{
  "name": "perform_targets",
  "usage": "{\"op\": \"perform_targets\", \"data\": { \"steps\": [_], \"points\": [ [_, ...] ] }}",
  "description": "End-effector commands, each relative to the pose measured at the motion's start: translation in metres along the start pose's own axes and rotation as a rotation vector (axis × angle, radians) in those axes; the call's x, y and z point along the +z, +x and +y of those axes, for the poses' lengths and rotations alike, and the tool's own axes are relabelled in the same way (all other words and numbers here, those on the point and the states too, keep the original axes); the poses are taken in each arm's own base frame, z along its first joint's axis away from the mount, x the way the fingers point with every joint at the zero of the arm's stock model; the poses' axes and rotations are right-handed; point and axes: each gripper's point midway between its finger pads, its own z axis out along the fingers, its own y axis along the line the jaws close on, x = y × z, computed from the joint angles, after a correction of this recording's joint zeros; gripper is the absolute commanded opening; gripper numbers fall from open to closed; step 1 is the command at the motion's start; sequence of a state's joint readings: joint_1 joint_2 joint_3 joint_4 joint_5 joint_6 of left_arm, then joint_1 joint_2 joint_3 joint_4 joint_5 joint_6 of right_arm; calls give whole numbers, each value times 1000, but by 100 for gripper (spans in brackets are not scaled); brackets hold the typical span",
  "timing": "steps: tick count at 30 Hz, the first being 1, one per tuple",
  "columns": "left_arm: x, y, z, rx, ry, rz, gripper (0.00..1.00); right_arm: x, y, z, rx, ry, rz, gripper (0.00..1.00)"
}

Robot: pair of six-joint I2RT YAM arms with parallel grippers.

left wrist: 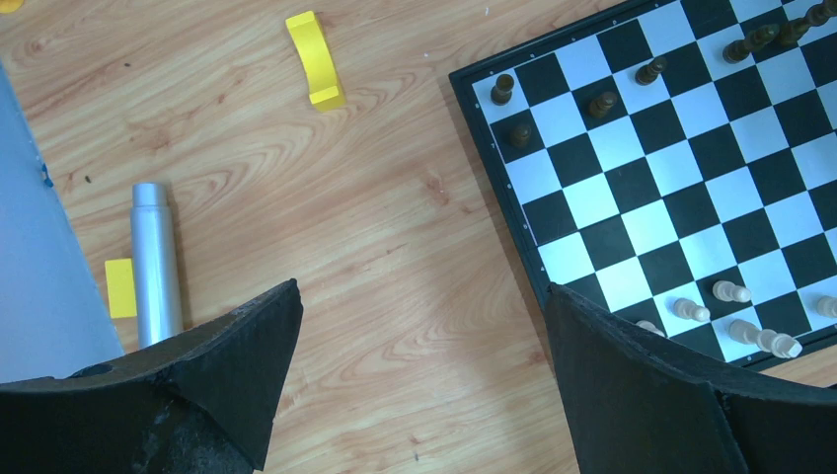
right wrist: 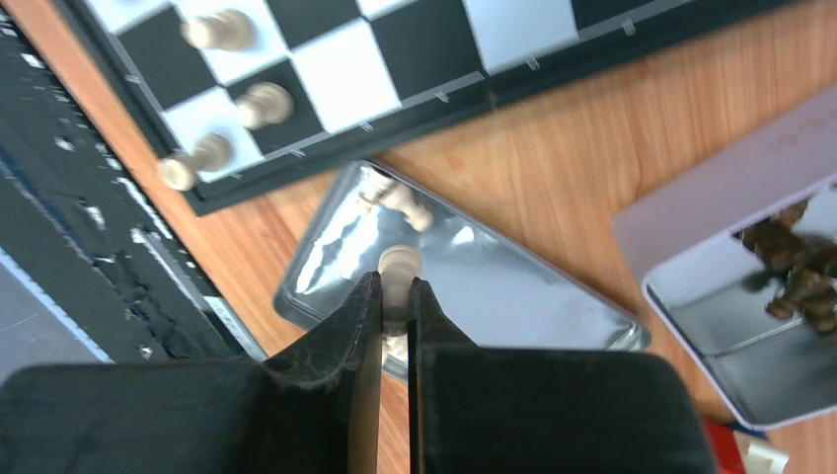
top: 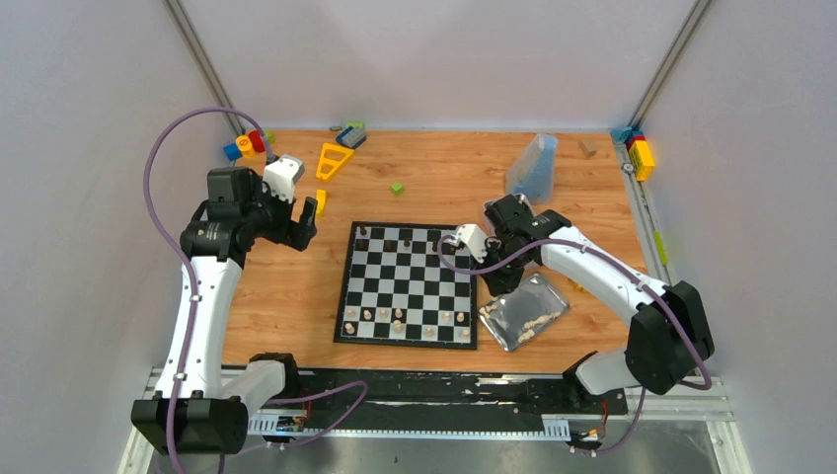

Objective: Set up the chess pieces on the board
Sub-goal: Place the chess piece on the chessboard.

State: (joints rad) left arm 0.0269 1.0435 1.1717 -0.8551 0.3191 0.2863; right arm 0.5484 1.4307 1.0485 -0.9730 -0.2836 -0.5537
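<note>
- right gripper (right wrist: 395, 294): jaws clamped on a cream chess piece (right wrist: 400, 263), its head poking past the tips, over the metal tray (right wrist: 513, 286)
- board (right wrist: 345, 84): beyond the fingertips, past the tray's far rim
- left gripper (left wrist: 422, 294): jaws wide apart over the table (left wrist: 395, 197), board edge just right of it

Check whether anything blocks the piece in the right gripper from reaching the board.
Nothing visible does. The right gripper holds a cream piece over the metal tray; only the rest of the tray and a strip of table lie between it and the board.
</note>
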Motion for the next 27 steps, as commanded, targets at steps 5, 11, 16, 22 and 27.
{"op": "perform_targets", "data": {
  "steps": [5, 11, 16, 22, 27],
  "points": [
    [-13, -21, 6, 23, -33, -64, 100, -6, -49, 65, -173, -95, -50, 0],
    [-13, -19, 8, 7, -47, -58, 100, 14, -64, 103, -303, -139, -7, 0],
    [-14, -18, 10, 22, -60, -54, 100, 34, -66, 114, -364, -144, 40, 0],
    [-15, -16, 10, 23, -62, -51, 100, 52, -68, 114, -394, -119, 67, 0],
    [-15, -16, 10, 28, -64, -48, 100, 58, -71, 116, -401, -117, 61, 0]
  ]
}}
